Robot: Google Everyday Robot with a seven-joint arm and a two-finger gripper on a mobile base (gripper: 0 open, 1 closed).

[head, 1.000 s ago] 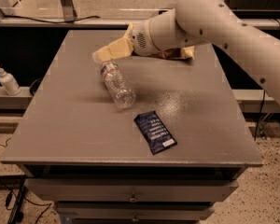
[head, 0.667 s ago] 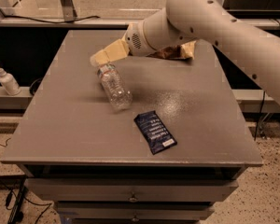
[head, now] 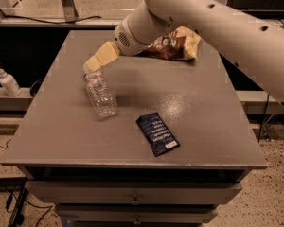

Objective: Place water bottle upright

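The water bottle [head: 100, 94] lies on its side on the counter [head: 203, 117], cap end meeting the pincer [head: 93, 66], seemingly placed there to tip it upright, though whether it grips I cannot tell.

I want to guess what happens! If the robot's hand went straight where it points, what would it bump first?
Probably the water bottle: the hand points down-left at the bottle's top end, very close to it, though depth is unclear.
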